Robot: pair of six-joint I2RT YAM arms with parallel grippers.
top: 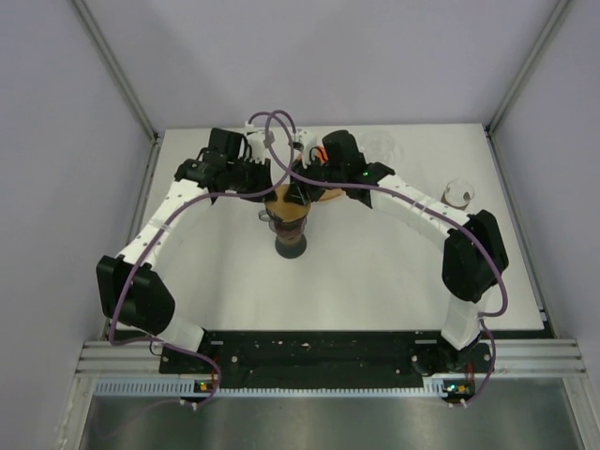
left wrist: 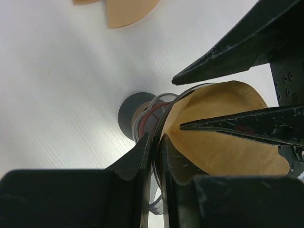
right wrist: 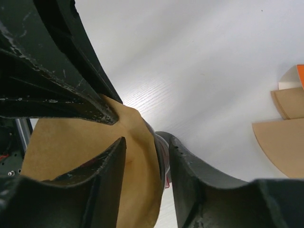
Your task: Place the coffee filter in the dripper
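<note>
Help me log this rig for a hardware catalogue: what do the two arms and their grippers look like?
Both the left arm and right arm have white links between bulky black joint housings, with a purple cable looping along each. The left gripper and right gripper are black, with tapered, scuffed fingers.

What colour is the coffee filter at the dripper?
Light brown, like unbleached paper. The coffee filter shows best in the left wrist view.
</note>
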